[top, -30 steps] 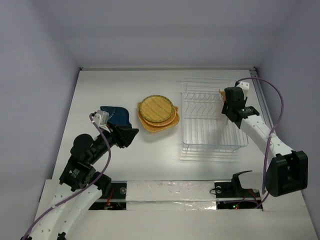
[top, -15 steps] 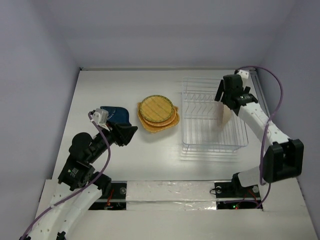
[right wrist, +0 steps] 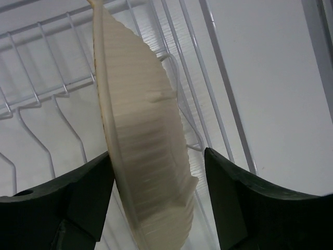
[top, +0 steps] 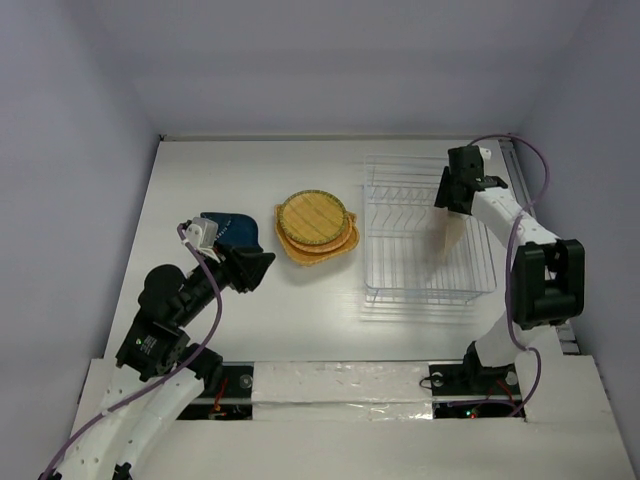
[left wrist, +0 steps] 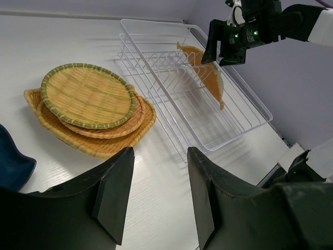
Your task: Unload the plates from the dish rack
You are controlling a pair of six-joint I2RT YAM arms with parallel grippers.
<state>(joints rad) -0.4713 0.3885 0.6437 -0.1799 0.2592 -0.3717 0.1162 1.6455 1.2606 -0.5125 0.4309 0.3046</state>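
The right gripper [top: 448, 205] is open around 1 pointed-oval plate [top: 449, 236], its fingers [right wrist: 78, 198] on either side of it, and the plate is on edge, tilted, at the right-hand part of the dish rack [top: 385, 265]. From the right wrist view the plate's pale ribbed underside runs down between the fingers with the rack's thin bars right behind it; I cannot tell whether its lower tip touches them. No other plate stands in the rack's slots. Just left of the rack a stack of plates [top: 315, 228] lies flat, 3 as far as I can see, a round green-rimmed one on top. Further left of the rack sits a dark blue object [top: 232, 230], and close by it the left gripper [top: 255, 268] hovers with its fingers spread apart and nothing between them. Everything rests on a white table [top: 200, 180] closed in by plain pale lilac walls [top: 80, 120].
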